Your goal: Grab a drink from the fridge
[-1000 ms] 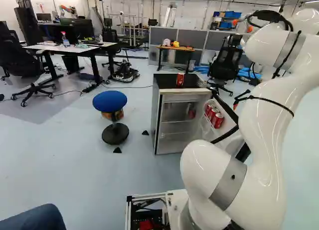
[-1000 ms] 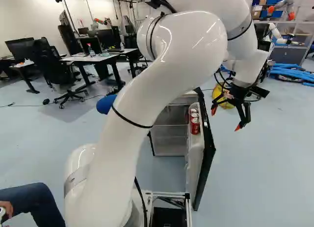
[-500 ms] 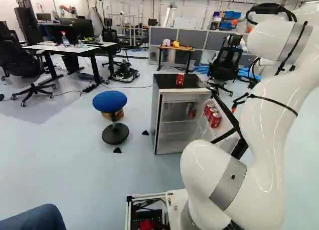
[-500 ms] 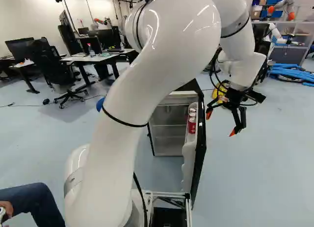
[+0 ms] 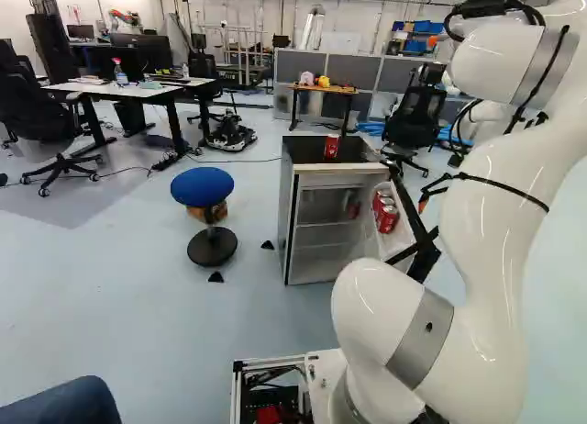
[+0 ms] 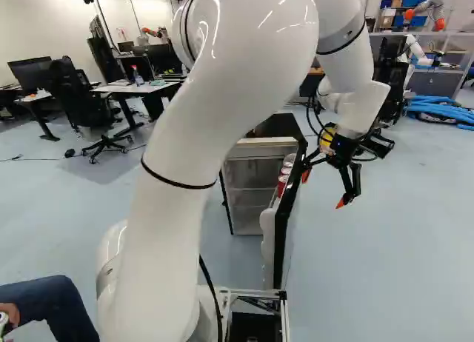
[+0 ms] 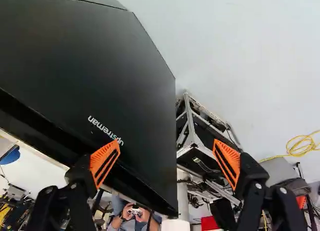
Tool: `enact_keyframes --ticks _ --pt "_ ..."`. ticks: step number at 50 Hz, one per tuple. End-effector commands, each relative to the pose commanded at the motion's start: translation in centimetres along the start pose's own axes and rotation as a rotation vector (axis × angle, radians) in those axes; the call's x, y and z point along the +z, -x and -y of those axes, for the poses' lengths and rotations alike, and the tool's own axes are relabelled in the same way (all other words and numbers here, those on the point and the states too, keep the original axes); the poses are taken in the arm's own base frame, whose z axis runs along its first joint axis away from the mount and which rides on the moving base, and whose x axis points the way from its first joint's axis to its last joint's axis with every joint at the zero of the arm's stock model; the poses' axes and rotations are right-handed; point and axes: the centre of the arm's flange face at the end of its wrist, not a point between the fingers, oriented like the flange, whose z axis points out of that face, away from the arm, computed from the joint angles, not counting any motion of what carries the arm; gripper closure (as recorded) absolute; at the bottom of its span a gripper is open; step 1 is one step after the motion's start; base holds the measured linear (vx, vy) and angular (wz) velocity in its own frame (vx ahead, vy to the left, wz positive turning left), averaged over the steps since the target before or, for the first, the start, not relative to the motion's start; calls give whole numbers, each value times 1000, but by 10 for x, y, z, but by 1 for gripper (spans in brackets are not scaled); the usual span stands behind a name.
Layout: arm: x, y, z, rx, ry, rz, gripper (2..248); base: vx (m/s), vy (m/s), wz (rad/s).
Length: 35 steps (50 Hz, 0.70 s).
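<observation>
The wrist view shows the jaws spread wide, with nothing held between their orange pads (image 7: 105, 162). One finger lies over the edge of the dark fridge door (image 7: 90, 66), and from here I can't tell whether it touches. Past the gap between the pads I can see a metal-framed cart (image 7: 192, 128), and out beyond the other finger a yellow cable (image 7: 301, 145) lies looped on the floor (image 7: 235, 66).

In the right base view the jaws hang right of the middle, tipped downward, on the outer side of the open door, and the white arm (image 6: 185, 127) bends over from the lower left to reach them. The drinks, a few red cans (image 5: 385, 215), sit on the door's inner shelf, right of the middle in the left base view. One more red can (image 5: 331, 146) stands upright on top of the fridge (image 5: 288, 208), near the centre.

Left of the fridge there's a blue stool (image 5: 203, 184), and farther back, upper left, a white desk (image 5: 119, 89). Over in the upper right of the right base view I make out blue hoses (image 6: 441, 111) and another robot (image 6: 437, 15).
</observation>
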Motion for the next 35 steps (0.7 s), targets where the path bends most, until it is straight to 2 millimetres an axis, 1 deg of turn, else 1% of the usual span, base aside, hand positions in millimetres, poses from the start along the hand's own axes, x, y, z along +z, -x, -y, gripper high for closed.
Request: enact_keyframes --ticks 18,35 --pt "10 21 15 -25 9 30 3 0 0 0" --pt "19 38 37 -64 23 54 3 0 0 0"
